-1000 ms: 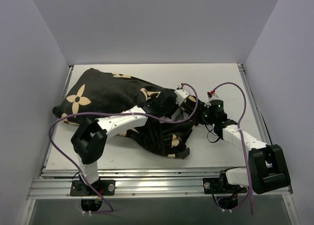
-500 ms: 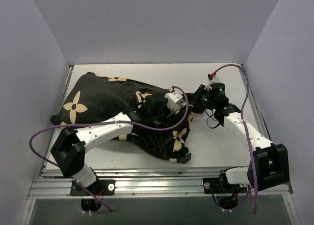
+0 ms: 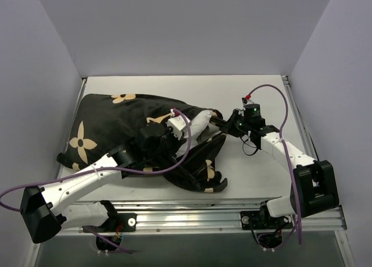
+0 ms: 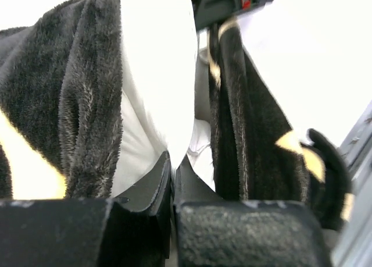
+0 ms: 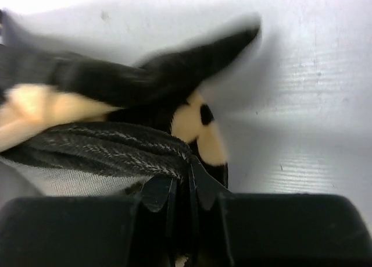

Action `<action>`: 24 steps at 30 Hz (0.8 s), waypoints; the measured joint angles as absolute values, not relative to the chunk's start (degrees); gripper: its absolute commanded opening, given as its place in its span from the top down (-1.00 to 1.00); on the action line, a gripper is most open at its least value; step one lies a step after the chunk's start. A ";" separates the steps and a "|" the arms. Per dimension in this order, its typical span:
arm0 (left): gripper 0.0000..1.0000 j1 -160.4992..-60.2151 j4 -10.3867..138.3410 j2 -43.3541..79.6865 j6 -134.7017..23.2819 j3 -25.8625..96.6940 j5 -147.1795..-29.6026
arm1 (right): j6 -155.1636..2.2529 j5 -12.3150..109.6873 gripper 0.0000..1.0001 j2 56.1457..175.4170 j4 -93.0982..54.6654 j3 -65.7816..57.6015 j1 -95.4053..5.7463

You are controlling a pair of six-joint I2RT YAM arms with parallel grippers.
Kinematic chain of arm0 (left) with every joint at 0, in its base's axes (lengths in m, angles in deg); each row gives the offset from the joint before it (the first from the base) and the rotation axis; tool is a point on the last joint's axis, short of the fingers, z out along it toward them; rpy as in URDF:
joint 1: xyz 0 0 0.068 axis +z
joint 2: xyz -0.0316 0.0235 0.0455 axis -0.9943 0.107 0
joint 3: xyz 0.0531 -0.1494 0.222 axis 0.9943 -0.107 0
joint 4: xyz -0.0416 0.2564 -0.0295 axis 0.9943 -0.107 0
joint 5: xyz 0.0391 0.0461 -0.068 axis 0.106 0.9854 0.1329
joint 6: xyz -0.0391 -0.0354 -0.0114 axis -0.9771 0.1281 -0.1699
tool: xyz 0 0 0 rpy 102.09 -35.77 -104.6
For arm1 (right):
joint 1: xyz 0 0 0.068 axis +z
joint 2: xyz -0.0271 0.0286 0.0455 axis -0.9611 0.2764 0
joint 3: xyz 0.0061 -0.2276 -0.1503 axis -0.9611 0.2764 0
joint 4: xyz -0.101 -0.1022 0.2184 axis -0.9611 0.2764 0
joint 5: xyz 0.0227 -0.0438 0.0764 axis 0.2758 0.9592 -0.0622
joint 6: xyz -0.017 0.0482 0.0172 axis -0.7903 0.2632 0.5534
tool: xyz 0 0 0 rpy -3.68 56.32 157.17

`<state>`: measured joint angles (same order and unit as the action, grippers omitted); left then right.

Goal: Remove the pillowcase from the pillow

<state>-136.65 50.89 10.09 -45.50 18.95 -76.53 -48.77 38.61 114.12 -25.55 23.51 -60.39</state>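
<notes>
The black pillowcase with tan flower motifs lies across the left and middle of the table. The white pillow pokes out of its open right end. My left gripper is at that opening, shut on a pinch of the white pillow, with black pillowcase fabric on both sides of it. My right gripper is just right of the opening, shut on the pillowcase's edge, which stretches to the left from its fingertips. Most of the pillow is hidden inside the cover.
The white table is boxed in by grey walls on the left, back and right. A metal rail runs along the near edge. A purple cable loops over the cover near my left wrist.
My left arm has drawn back toward the near left, and the cover has shifted left with it. White pillow now shows at the opening. My right gripper has barely moved, holding the edge.
</notes>
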 measured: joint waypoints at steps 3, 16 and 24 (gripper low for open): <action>0.95 -136.65 51.94 7.53 -47.35 16.76 -76.23 | -48.77 37.67 1.00 114.25 -26.97 26.60 -60.39; 0.95 -136.02 56.09 24.32 -50.83 29.88 -69.54 | -53.05 42.61 -0.06 98.73 -21.81 28.98 -59.89; 0.95 -135.25 55.90 31.90 -50.98 36.41 -66.96 | -47.72 48.12 -0.30 88.79 -20.92 27.95 -47.50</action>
